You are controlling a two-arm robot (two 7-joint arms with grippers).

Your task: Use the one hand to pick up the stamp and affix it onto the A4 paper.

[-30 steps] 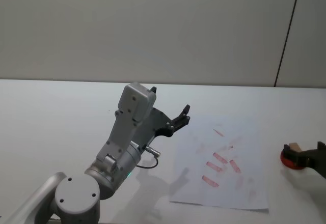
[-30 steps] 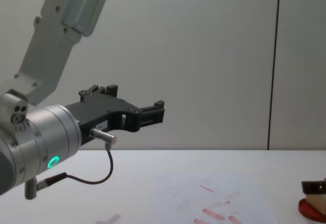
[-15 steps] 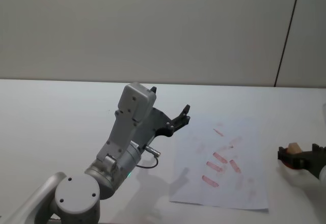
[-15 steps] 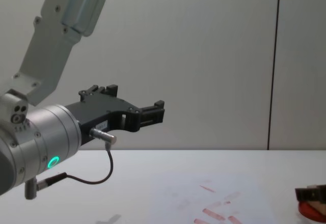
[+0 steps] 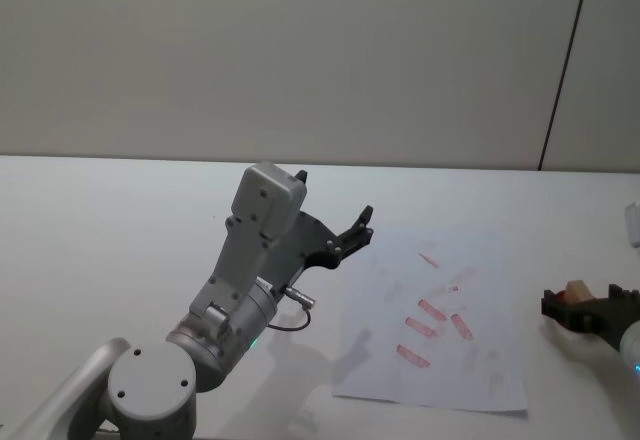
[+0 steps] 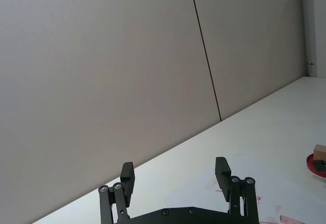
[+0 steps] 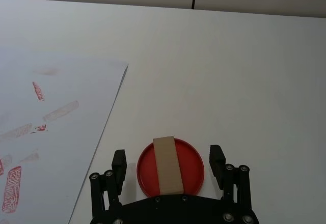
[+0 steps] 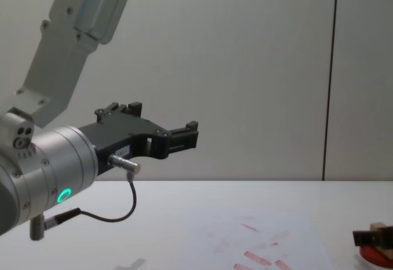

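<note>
Now the right gripper (image 7: 168, 154) is settling around the stamp (image 7: 168, 165), jaws spread.
Compared with a second ago it is sitting lower and nearer. The stamp is lying on the red ink pad (image 7: 194, 169) midway between the spread jaws, touching neither, so a squeeze looks next. The paper (image 7: 51, 132) is lying beyond one jaw. The left gripper (image 6: 174, 165) is idling aloft, jaws apart. The stamp's inked face is hiding underneath.

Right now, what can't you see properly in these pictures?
Underside of stamp: right wrist view, sits on pad.
That pad: head view, behind open right gripper.
What the marks on the paper say: head view, too small.
Near edge of paper: chest view, cut off below.
The left gripper is parked, open, raised.
</note>
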